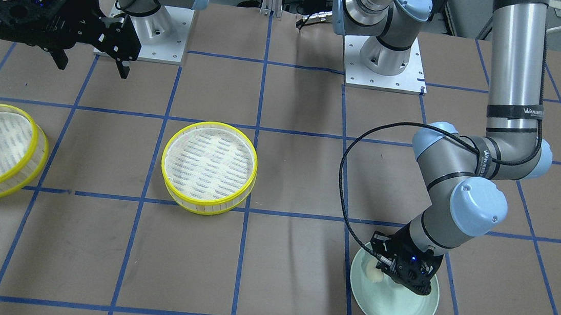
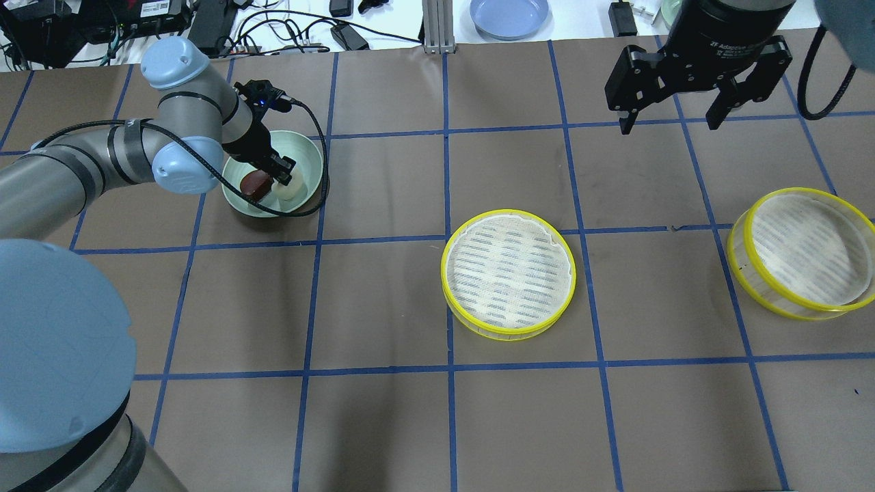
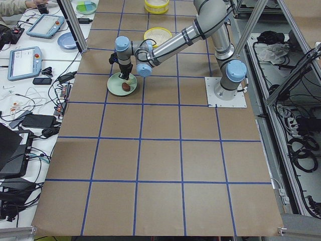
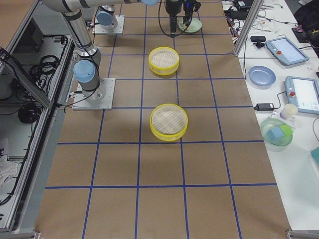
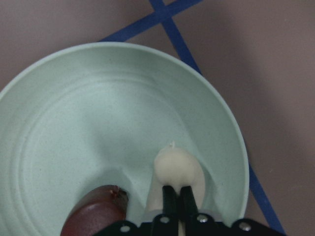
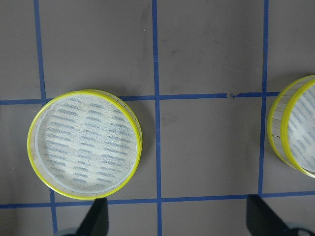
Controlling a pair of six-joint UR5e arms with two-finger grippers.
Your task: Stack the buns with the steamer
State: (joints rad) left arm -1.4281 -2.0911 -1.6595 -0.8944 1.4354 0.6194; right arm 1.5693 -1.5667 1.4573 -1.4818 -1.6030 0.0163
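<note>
While the right fingers [image 2: 623, 123] hung spread wide, the left fingers [image 5: 170, 199] sat pinched on the cream bun [image 5: 178, 164] in the green bowl [image 5: 74, 98], beside the brown bun [image 5: 96, 211]. Soft, light stuff, likely best held gently across its middle.

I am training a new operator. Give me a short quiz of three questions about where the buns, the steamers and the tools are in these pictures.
1. True or false: the cream bun and the brown bun both lie in the green bowl.
2. How many yellow-rimmed steamers stand on the table?
3. The left tool is down over: A. the green bowl; B. a steamer; C. bare table.
Key: 1 true; 2 two; 3 A.
</note>
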